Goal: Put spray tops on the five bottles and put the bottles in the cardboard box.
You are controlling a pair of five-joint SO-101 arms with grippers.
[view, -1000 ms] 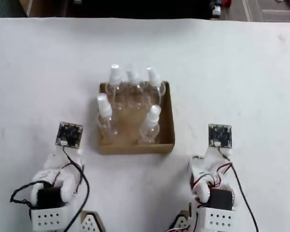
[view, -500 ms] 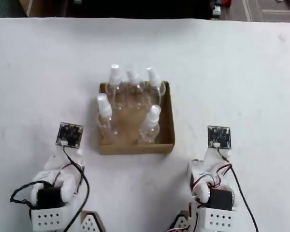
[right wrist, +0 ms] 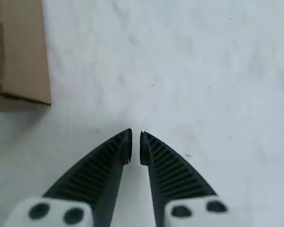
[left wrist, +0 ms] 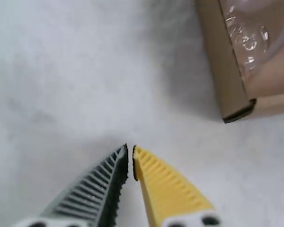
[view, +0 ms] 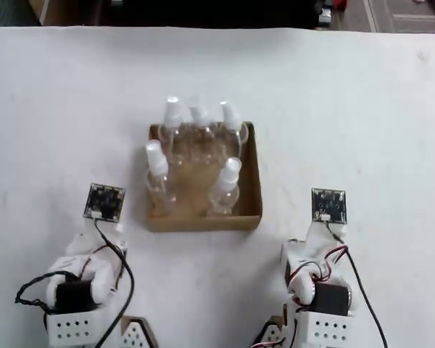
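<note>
All five bottles (view: pixel 200 138) stand upright inside the cardboard box (view: pixel 253 174) at the centre of the high view. Three are along its upper wall and two nearer its lower wall, and each wears a white spray top (view: pixel 172 109). The task looks finished, so the step in hand is judged to be resting: both arms should hold low and away from the box so no bottle gets knocked. The left gripper (left wrist: pixel 130 153), at lower left, has its fingers pressed together on nothing, just off the box's lower-left corner. The right gripper (right wrist: pixel 135 142), at lower right, is likewise closed and empty. The white table (view: pixel 348 109) surrounds the box, and a black cable (view: pixel 123 272) loops beside the left arm. Nothing blocks either arm.
</note>
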